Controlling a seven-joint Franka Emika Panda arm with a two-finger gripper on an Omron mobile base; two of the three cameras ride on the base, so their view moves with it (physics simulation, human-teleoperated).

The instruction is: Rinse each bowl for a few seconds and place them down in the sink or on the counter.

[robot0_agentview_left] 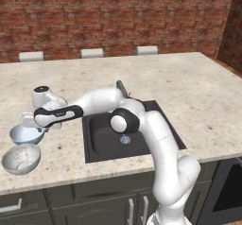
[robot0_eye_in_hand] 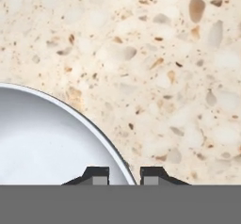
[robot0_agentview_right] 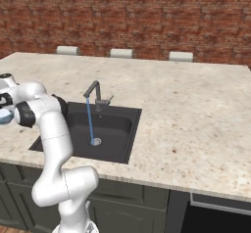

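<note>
Shown at the grasp stage, the end effector [robot0_eye_in_hand: 121,175] straddles the rim of the pale blue bowl [robot0_agentview_left: 26,134], one finger tip inside the white interior and the other outside over the counter [robot0_agentview_left: 198,96]; the jaws are drawn in to a narrow gap with the rim between them, though whether they already pinch it cannot be told. That bowl sits on the counter near its front left corner, well to the left of the sink [robot0_agentview_left: 101,141], with the speckled grey bowl [robot0_agentview_left: 21,159] just beside it toward the front edge. Water runs from the faucet [robot0_agentview_right: 95,94] into the basin. The relation governing the coming move is lateral: the stream lies to the right of the gripped rim, so the bowl would likely have to be lifted and carried rightward along the counter's front edge to reach it.
</note>
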